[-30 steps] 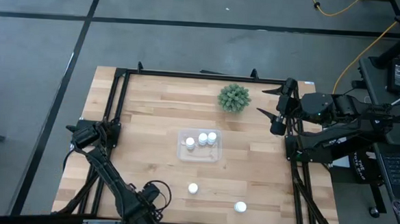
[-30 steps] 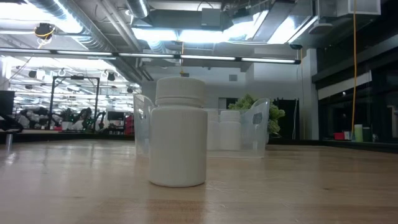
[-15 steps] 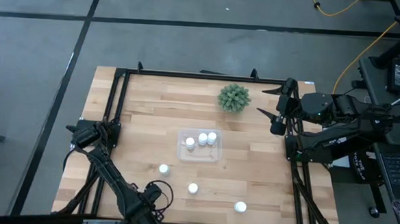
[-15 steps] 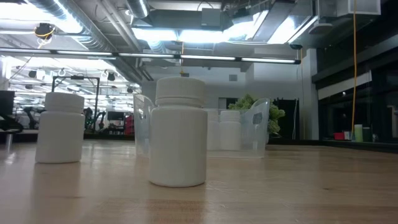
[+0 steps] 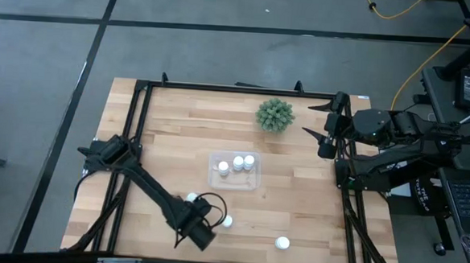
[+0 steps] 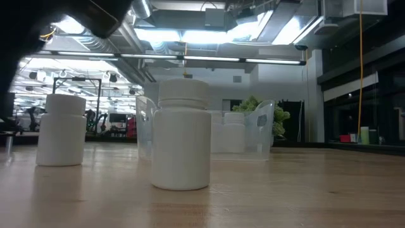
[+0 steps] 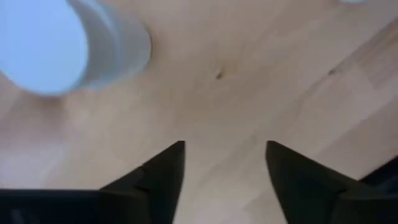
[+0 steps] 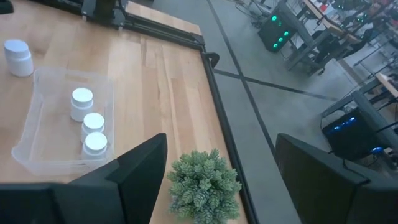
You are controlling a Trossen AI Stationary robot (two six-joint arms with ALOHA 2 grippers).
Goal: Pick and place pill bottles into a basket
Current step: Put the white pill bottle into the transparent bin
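Three white pill bottles (image 5: 237,162) stand inside the clear basket (image 5: 234,182) at mid-table. Three more stand on the wood: one (image 5: 191,198) beside my left arm, one (image 5: 227,221) just right of my left gripper (image 5: 201,233), and one (image 5: 282,243) near the front edge. My left gripper (image 7: 225,149) points down and is open over bare wood, with a blurred bottle (image 7: 62,43) off to one side. My right gripper (image 5: 325,130) waits open at the table's far right, raised above it.
A green spiky plant (image 5: 274,115) stands at the far side, close to my right gripper (image 8: 221,152). A black frame rail (image 5: 138,126) runs around the table. In the low view one bottle (image 6: 182,136) stands close to the camera, another (image 6: 61,130) to its left.
My left gripper has swung from the table's near edge toward the right and far side, ending between the loose bottles. A bottle now stands left of the basket's near side where none showed a second ago; how it got there is not shown.
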